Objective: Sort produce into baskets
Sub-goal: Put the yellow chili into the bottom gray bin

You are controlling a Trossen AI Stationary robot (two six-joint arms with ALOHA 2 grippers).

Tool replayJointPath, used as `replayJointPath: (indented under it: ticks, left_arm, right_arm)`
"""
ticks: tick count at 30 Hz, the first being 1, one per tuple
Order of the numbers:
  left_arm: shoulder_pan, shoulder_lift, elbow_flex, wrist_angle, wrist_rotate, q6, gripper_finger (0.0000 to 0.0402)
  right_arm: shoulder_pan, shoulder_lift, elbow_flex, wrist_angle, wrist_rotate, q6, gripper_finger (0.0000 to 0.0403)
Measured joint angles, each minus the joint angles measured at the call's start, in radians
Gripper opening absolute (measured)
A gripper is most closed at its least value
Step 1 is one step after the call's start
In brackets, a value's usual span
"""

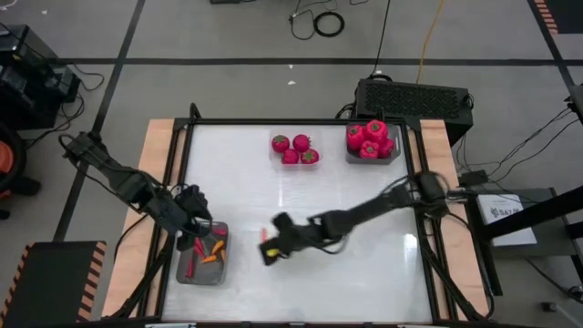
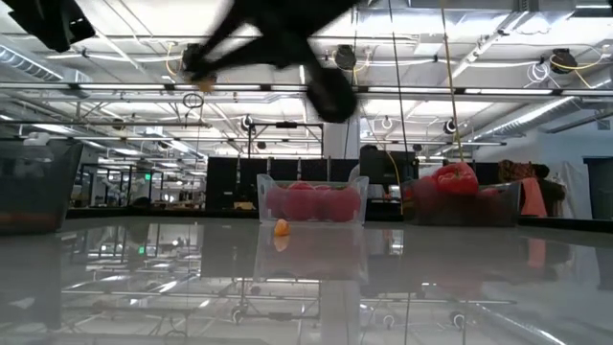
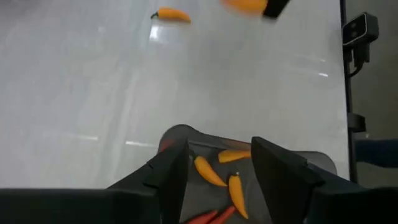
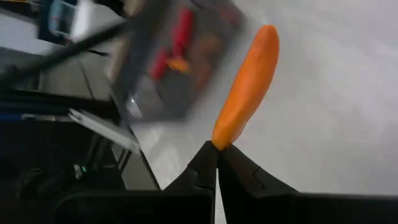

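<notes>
While the left gripper (image 1: 194, 221) hangs half-open over the pepper basket (image 1: 188, 271), the right gripper (image 4: 217, 163) pinches an orange pepper (image 4: 247, 83), apparently nearby.

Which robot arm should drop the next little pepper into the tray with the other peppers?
The right one, probably. The right gripper is shut on an orange pepper and is near the pepper tray. The left gripper hovers over that tray with open, empty fingers.
</notes>
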Motion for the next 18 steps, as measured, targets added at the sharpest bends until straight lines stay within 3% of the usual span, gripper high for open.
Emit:
replayJointPath:
  ticks: [7,13,18]
  left_arm:
    - [0.010,-0.036,0.000,-0.050,0.005,0.095,0.0183]
    - [0.010,-0.062,0.000,-0.120,0.005,0.135,0.0183]
    - [0.009,-0.073,-0.001,-0.136,0.006,0.158,0.0183]
  right_arm:
    - [-0.088,0.316,0.476,-0.001,-0.051,-0.232,0.0000]
    - [-0.103,0.550,0.808,-0.005,-0.077,-0.269,0.0000]
    - [-0.105,0.601,0.793,0.091,-0.073,-0.170,0.0000]
